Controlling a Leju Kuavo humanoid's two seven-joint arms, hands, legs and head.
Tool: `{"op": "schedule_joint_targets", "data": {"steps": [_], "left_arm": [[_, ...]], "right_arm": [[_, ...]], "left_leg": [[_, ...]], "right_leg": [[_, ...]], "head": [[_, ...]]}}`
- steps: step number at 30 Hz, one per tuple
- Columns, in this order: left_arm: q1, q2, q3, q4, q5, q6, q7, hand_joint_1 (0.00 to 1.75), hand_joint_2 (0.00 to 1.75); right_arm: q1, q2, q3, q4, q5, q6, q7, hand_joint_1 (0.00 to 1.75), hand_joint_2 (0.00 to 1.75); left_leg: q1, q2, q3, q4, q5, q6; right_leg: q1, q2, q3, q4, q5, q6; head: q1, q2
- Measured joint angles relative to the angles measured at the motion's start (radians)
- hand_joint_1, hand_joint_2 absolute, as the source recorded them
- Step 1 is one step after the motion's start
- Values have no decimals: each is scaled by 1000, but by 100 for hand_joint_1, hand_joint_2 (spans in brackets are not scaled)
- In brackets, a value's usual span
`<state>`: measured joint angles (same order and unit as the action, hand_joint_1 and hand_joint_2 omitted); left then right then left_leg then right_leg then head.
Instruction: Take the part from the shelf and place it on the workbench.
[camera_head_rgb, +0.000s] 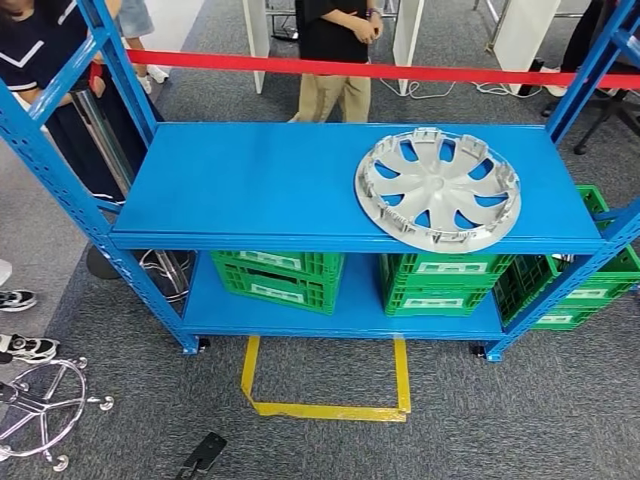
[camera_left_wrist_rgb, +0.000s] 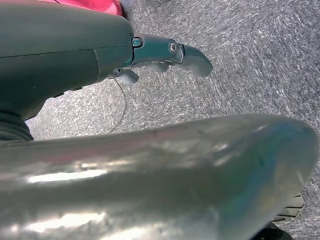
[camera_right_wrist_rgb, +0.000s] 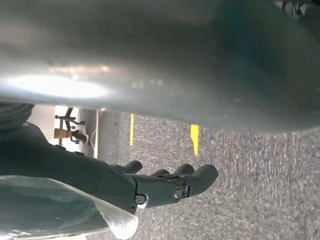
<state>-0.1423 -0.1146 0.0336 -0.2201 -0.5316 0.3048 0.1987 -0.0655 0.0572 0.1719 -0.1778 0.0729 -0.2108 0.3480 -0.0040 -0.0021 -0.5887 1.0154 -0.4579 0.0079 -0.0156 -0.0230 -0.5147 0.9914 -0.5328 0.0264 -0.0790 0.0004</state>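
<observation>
Right now the robot's left hand (camera_left_wrist_rgb: 166, 52) hangs over grey carpet in its wrist view, dark fingers stretched out loosely and holding nothing. Same story for the right hand (camera_right_wrist_rgb: 170, 185): fingers extended and slightly apart above the carpet, nothing in them, with strips of yellow tape further off on the floor.

Nearest in the head view, a small black flat device (camera_head_rgb: 202, 455) juts in over the grey carpet (camera_head_rgb: 490, 420), and a chrome star-shaped chair base with castors (camera_head_rgb: 39, 408) sits off to the left. Just ahead, a yellow tape outline (camera_head_rgb: 326, 408) marks a three-sided box on the floor, right in front of the blue metal shelf rack (camera_head_rgb: 241, 185).

On the rack's lower level, two stacks of green plastic crates (camera_head_rgb: 279, 275) sit side by side, with more green crates (camera_head_rgb: 573, 290) just past the right-hand post. Up on the top shelf board, and this is the one that matters, the round silver hubcap with curved spokes (camera_head_rgb: 438, 188) lies flat towards the right end, its near edge close to the front lip.

Beyond the rack, a red barrier strip (camera_head_rgb: 340, 68) runs across, and a person in a black top and tan trousers (camera_head_rgb: 332, 60) stands behind it. Another person's dark clothing (camera_head_rgb: 30, 50) shows at far left.
</observation>
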Motion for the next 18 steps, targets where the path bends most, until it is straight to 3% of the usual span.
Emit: {"op": "schedule_joint_targets", "data": {"steps": [13,16,18], "left_arm": [[-3,23,-2,0,-39,27,15,0,0],[-3,34,-4,0,-69,97,32,0,0],[-4,48,-10,0,-101,192,41,0,0]], "right_arm": [[1,0,-3,0,-3,5,6,0,0],[2,0,-4,0,-3,-2,9,0,0],[3,0,-6,0,-3,-13,11,0,0]], "left_leg": [[2,0,1,-1,1,1],[2,0,2,-1,1,1],[2,0,2,-1,1,1]], "right_leg": [[3,0,6,0,-1,0],[3,0,6,0,-1,0],[3,0,5,0,-1,0]], "head": [[0,0],[0,0],[0,0]]}}
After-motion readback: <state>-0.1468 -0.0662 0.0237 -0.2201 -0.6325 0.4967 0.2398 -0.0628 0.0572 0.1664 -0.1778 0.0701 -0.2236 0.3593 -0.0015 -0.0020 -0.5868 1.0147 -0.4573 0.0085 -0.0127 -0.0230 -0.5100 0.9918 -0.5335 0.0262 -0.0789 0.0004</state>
